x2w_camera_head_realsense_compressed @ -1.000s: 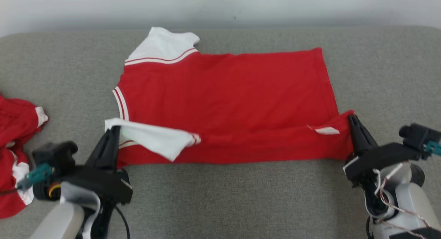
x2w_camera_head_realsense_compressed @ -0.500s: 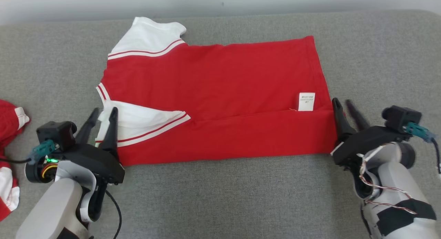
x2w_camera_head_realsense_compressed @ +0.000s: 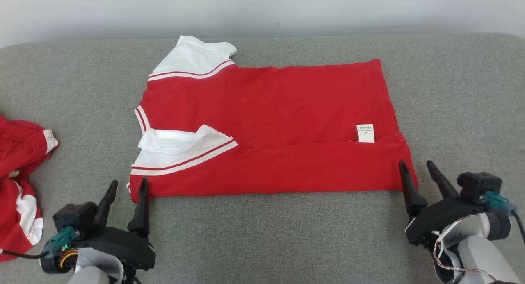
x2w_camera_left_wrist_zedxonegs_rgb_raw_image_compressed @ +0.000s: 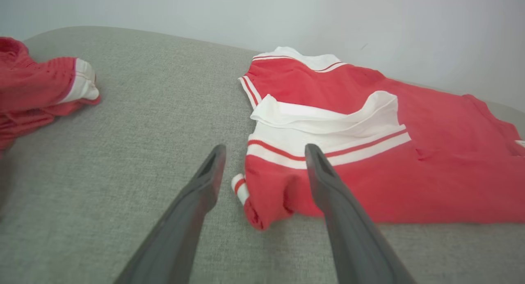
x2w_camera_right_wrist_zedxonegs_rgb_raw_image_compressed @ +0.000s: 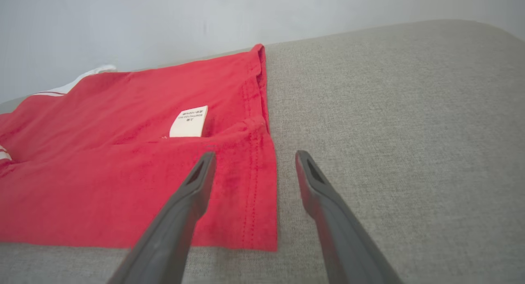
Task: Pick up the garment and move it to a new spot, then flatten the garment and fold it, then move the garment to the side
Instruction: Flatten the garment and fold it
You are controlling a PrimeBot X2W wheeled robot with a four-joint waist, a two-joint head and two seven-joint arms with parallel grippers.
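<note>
The garment point(x2w_camera_head_realsense_compressed: 266, 112) is a red shirt with white, red-striped sleeves, spread on the grey cushion with its near long edge folded over the body and a white label point(x2w_camera_head_realsense_compressed: 365, 133) showing. My left gripper point(x2w_camera_head_realsense_compressed: 127, 185) stands open just off the shirt's near left corner point(x2w_camera_left_wrist_zedxonegs_rgb_raw_image_compressed: 262, 202), holding nothing. At the near right corner point(x2w_camera_right_wrist_zedxonegs_rgb_raw_image_compressed: 262, 218) my right gripper point(x2w_camera_head_realsense_compressed: 415, 167) is open too, one fingertip over the hem, the other over bare cushion.
A second red and white garment point(x2w_camera_head_realsense_compressed: 16, 185) lies crumpled at the left edge of the grey cushion point(x2w_camera_head_realsense_compressed: 270, 235). A pale wall point(x2w_camera_head_realsense_compressed: 262, 9) runs behind the cushion's far edge. Bare cushion lies in front of and to the right of the shirt.
Both grippers opened and let go of the shirt's near edge, which now lies folded flat over the body. They drew back toward me. The head camera also shifted.
</note>
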